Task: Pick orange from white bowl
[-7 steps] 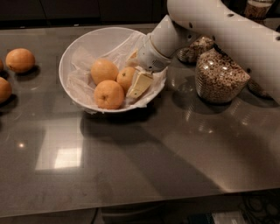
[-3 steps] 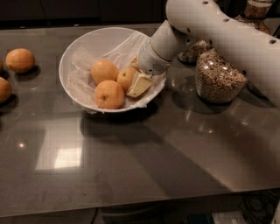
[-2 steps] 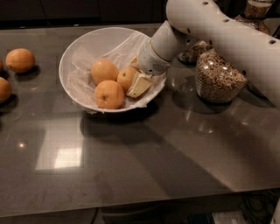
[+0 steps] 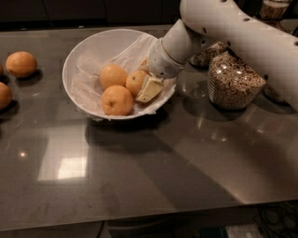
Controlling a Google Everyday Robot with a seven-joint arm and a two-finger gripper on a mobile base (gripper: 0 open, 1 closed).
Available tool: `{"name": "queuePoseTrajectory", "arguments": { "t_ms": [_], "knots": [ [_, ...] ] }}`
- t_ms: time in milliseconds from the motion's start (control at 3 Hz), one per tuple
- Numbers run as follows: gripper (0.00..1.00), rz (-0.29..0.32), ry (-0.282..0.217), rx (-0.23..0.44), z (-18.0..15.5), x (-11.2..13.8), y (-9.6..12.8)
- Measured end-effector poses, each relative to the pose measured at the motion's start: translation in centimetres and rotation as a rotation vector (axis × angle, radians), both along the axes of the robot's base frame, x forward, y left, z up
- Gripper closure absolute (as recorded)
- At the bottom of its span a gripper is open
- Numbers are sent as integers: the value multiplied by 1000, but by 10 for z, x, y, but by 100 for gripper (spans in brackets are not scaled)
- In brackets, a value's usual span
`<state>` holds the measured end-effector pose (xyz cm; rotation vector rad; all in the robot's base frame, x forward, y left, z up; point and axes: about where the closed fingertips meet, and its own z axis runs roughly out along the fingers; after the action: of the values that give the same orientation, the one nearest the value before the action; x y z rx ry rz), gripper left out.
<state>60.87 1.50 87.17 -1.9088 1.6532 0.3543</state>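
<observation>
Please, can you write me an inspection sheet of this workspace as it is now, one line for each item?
Surface: dark glossy grey table, showing light reflections.
Job's things: wide round white bowl with crumpled paper lining holds a round yellow-orange orange at its right and two more oranges.
Clutter: three loose oranges at the table's left edge; glass jar of brown cereal right of the bowl; second glass jar behind the white robot arm.
Grippers: the gripper is inside the bowl, at its right side, right beside the right-hand orange.
Cables: dark coiled cables below the table at the bottom right.
Surroundings: dark cabinet fronts behind the table.
</observation>
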Motion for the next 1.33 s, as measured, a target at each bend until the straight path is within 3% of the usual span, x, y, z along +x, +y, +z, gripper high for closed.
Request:
{"name": "queuePoseTrajectory", "arguments": {
  "t_ms": [667, 1000, 1333],
  "knots": [
    [100, -22, -78, 16, 31, 1, -9],
    [100, -45, -136, 20, 59, 4, -22],
    [100, -19, -197, 32, 106, 6, -29]
  ]
}}
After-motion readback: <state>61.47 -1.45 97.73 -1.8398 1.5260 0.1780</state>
